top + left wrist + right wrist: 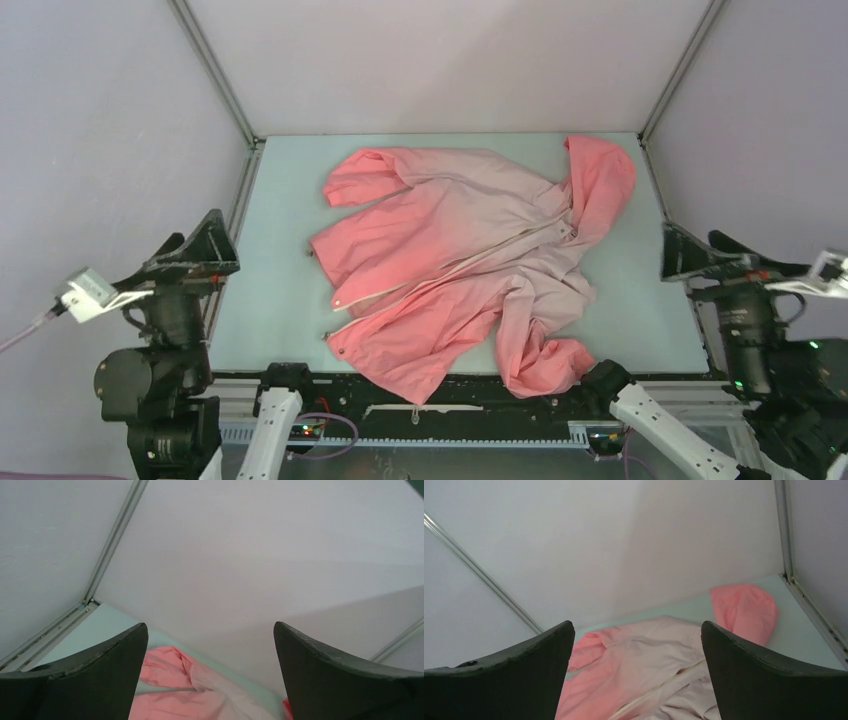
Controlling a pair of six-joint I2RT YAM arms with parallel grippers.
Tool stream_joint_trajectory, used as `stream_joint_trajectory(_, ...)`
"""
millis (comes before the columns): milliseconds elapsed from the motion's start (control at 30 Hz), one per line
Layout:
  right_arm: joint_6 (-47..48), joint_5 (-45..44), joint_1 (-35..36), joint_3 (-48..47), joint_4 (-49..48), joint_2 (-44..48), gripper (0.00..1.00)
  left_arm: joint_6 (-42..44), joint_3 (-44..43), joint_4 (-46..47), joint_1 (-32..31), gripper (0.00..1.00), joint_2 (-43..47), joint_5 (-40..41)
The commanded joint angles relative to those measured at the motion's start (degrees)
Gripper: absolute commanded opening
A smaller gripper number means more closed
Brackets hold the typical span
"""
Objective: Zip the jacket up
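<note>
The jacket point(460, 265) lies spread on the pale green table point(270, 290), coral-pink fading to pale pink, hood point(600, 180) at the far right. Its whitish zipper strip point(470, 262) runs diagonally from the lower left hem to the collar. One sleeve hangs over the near edge. My left gripper point(195, 250) is open and empty, raised off the table's left side; the left wrist view shows the jacket point(170, 690) far below between its fingers. My right gripper point(700, 255) is open and empty at the right side; the jacket point(634, 665) and zipper point(664, 690) show in the right wrist view.
Grey enclosure walls with metal frame posts point(215, 70) surround the table. A rail point(420, 385) runs along the near edge with the arm bases below it. Bare table point(650, 310) lies right of the jacket.
</note>
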State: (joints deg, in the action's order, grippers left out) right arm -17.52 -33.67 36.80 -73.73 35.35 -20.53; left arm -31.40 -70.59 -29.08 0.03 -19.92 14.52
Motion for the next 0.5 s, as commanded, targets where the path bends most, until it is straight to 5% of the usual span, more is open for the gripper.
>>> stream_joint_trajectory(0,-4.75,1.46,-0.49,3.06,1.1,-6.6,1.0,4.36,0.63,-3.25,0.49,1.0,-4.92,-7.41)
stream_joint_trajectory(300,-5.57,22.83,-0.53,24.96,-15.99,-5.08,1.0,8.36,10.22,-5.82,0.48,1.0,-8.31,-21.09)
stream_joint_trajectory(467,-8.37,33.68,-0.29,28.56,-20.67,-16.47,0.97,6.41,17.72,-7.95,0.42,1.0,-10.38,-22.24)
